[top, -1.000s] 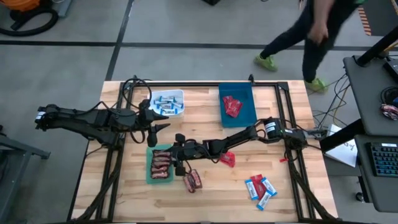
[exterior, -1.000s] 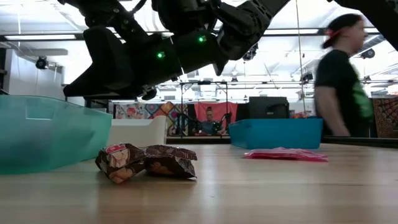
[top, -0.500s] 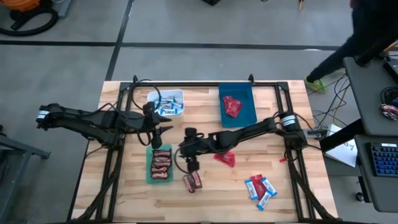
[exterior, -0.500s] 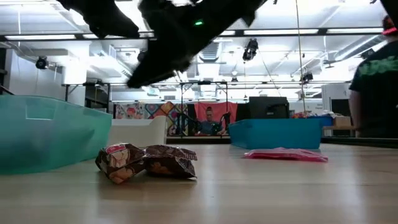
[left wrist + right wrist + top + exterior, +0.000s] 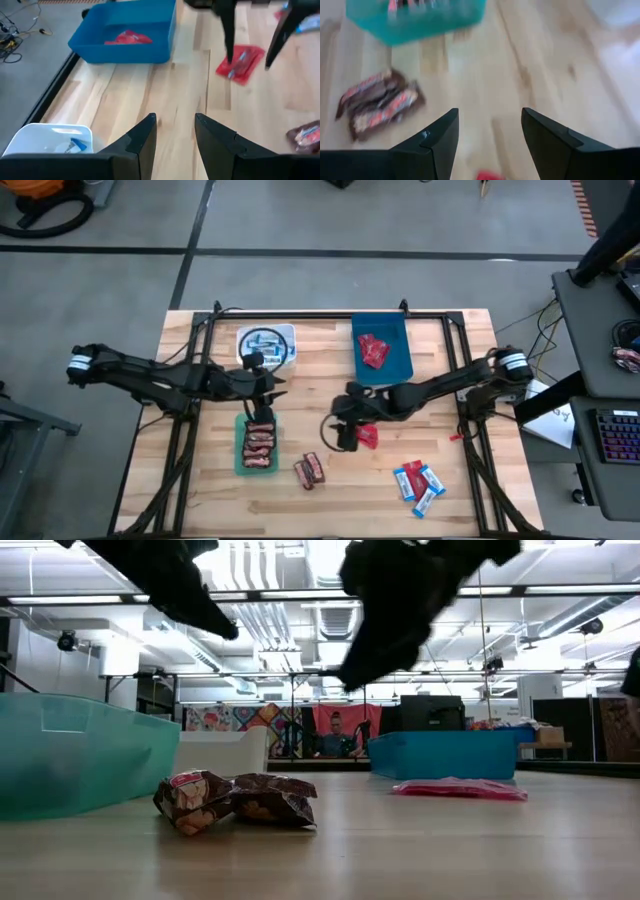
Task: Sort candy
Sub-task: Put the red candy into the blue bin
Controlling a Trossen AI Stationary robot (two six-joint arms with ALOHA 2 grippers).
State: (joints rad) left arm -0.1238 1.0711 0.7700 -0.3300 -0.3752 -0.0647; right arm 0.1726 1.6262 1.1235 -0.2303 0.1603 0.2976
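Right claw over the loose red packet at mid-table; jaws wide apart, nothing held.

The right claw [image 5: 345, 435] hangs with fingers spread and empty, and the red packet [image 5: 366, 436] lies just beside it on the side toward the right edge, its long axis running roughly toward the near edge. The left wrist view shows the spread fingers standing to either side of the packet [image 5: 240, 63]. The left claw [image 5: 268, 402] waits over the green bin [image 5: 240, 460], part open and empty, farther from the packet. The brown bars [image 5: 309, 470] lie nearer the near edge, the blue-and-white bars [image 5: 419, 482] toward the near right corner. Judgement: the right arm is placed for this pick.
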